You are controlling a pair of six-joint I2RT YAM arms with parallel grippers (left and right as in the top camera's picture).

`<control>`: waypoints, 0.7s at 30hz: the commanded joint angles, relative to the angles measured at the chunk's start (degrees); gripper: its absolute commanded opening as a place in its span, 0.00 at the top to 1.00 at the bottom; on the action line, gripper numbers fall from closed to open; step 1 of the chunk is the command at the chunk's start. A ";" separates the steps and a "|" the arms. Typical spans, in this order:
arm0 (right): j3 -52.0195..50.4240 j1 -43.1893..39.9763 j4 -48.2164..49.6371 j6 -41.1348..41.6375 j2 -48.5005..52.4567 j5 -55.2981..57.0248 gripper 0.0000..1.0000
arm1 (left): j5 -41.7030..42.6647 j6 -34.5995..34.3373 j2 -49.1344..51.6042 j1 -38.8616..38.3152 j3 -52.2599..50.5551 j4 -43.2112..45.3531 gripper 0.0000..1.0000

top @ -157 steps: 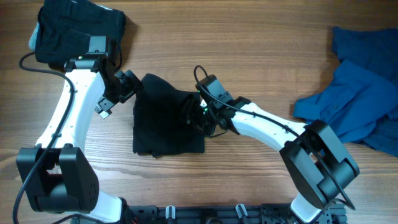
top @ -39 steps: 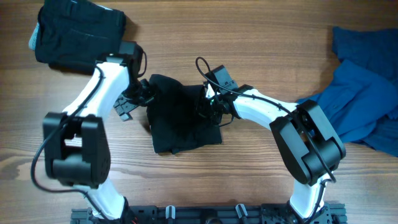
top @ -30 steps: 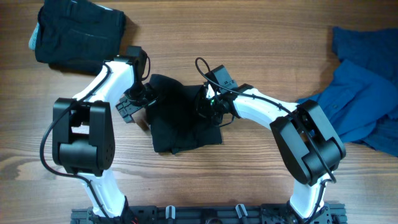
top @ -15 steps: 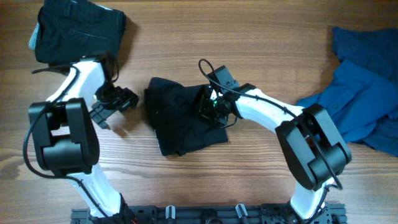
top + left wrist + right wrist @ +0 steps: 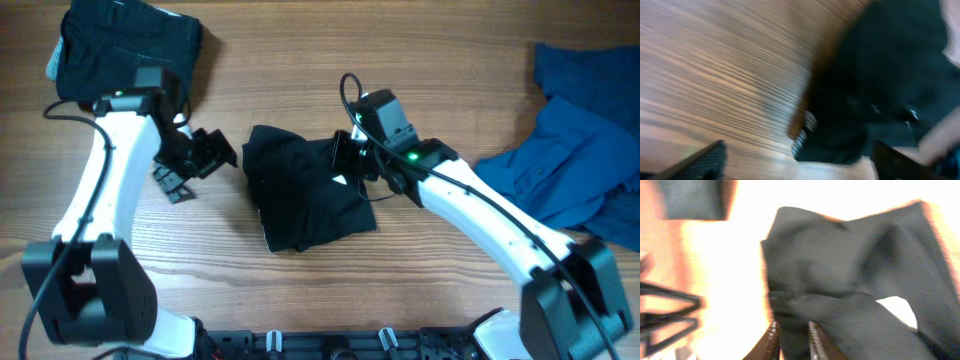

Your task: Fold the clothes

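A crumpled, partly folded black garment (image 5: 300, 200) lies at the table's middle. My left gripper (image 5: 196, 166) is open and empty, above the wood just left of the garment, apart from it. In the blurred left wrist view my open left gripper (image 5: 800, 167) faces the garment's edge (image 5: 880, 85). My right gripper (image 5: 346, 166) is at the garment's upper right edge. In the right wrist view its fingers (image 5: 792, 342) are slightly open above the black cloth (image 5: 850, 280).
A folded stack of dark clothes (image 5: 125, 50) sits at the far left corner, behind my left arm. A heap of blue clothes (image 5: 585, 150) lies at the right edge. Bare wood shows around the black garment.
My left gripper has moved slightly to the right. The garment has shifted slightly to the right.
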 commanded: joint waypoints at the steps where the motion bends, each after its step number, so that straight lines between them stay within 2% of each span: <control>1: -0.07 -0.85 2.75 -2.71 -2.93 -6.49 0.67 | 6.99 2.25 -0.90 -5.81 0.20 0.76 0.64; 3: -0.07 -2.86 2.86 -2.69 -4.15 -7.58 0.57 | 10.84 2.25 -0.85 -9.27 -1.88 3.30 0.85; 4: -0.07 -4.11 2.43 -2.71 -4.79 -8.50 0.51 | 12.33 2.23 -0.85 -10.84 -3.02 4.72 0.91; 6: -0.07 -6.88 2.08 -2.75 -5.81 -11.43 0.43 | 13.79 0.48 -0.85 -13.66 -5.29 7.67 0.96; 9: -0.07 -11.39 3.15 -5.40 -6.19 -17.79 0.40 | 13.92 -2.99 -0.85 -17.35 -9.01 13.35 0.96; 11: -0.07 -13.35 3.50 -5.99 -5.57 -20.50 0.44 | 13.92 -5.55 -0.85 -19.69 -12.00 17.92 0.96; 13: -0.07 -13.53 3.78 -7.21 -4.55 -21.90 0.49 | 13.90 -7.72 -0.85 -21.38 -14.60 21.59 0.96; 17: -0.07 -13.33 5.35 -6.91 -1.11 -22.08 0.51 | 13.90 -11.58 -0.85 -22.80 -19.61 26.93 0.96; 21: -0.07 -13.31 10.91 -5.40 3.30 -25.77 0.52 | 13.81 -12.63 -0.79 -22.62 -23.93 31.43 0.96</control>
